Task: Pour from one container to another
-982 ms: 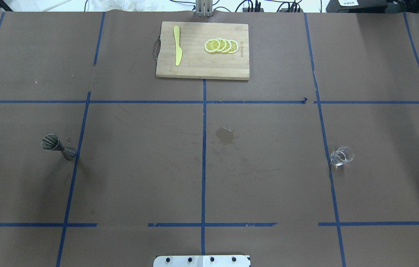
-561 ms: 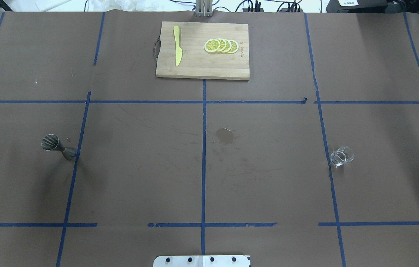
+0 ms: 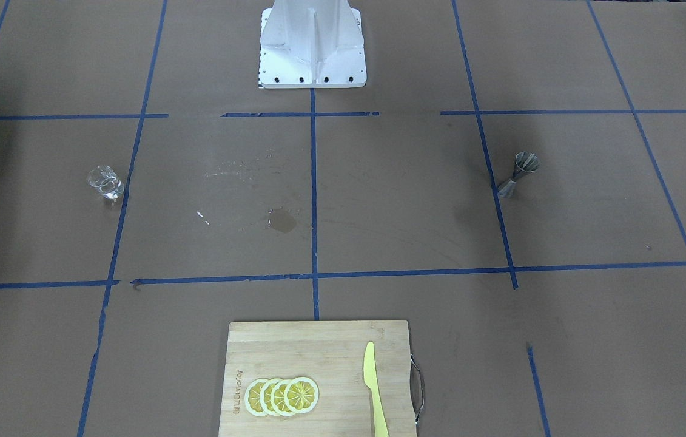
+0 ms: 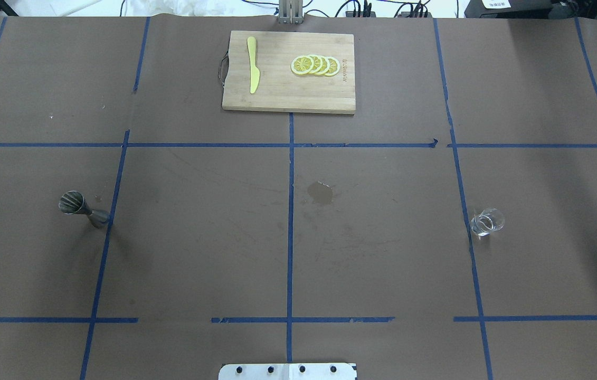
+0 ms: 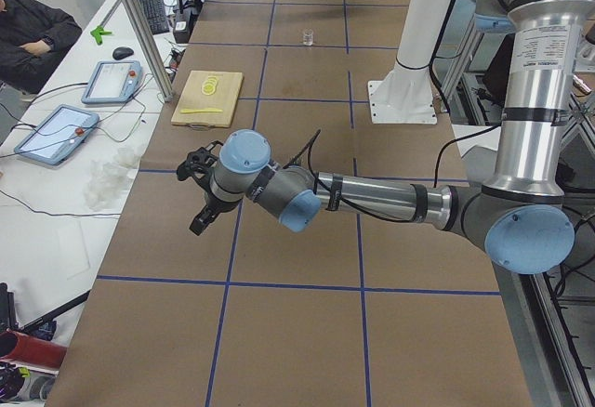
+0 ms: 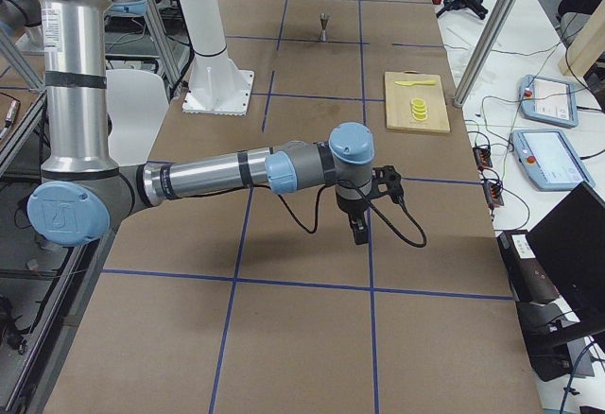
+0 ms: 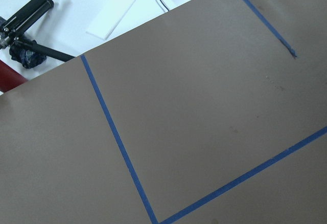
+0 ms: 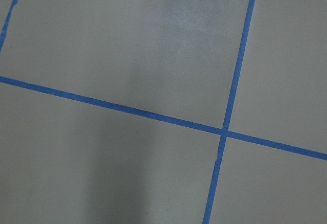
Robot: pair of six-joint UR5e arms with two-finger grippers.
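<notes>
The small clear glass cup [image 4: 486,221] stands upright on the robot's right side of the table, also seen in the front view [image 3: 105,182] and far off in the left side view [image 5: 307,37]. The silver hourglass jigger [image 4: 83,209] stands upright on the robot's left side [image 3: 518,175], small in the right side view [image 6: 324,26]. My left gripper [image 5: 199,223] shows only in the left side view and my right gripper [image 6: 360,235] only in the right side view. Both hang over bare table beyond the fixed cameras' edges, far from either vessel. I cannot tell whether they are open or shut.
A wooden cutting board [image 4: 277,95] at the far middle carries lemon slices [image 4: 315,65] and a yellow knife [image 4: 252,64]. A wet stain [image 4: 320,193] marks the brown paper near the centre. The white robot base [image 3: 312,48] sits at the near edge. The right wrist view shows only paper and blue tape; the left also shows a black stand and a red object past the paper's edge.
</notes>
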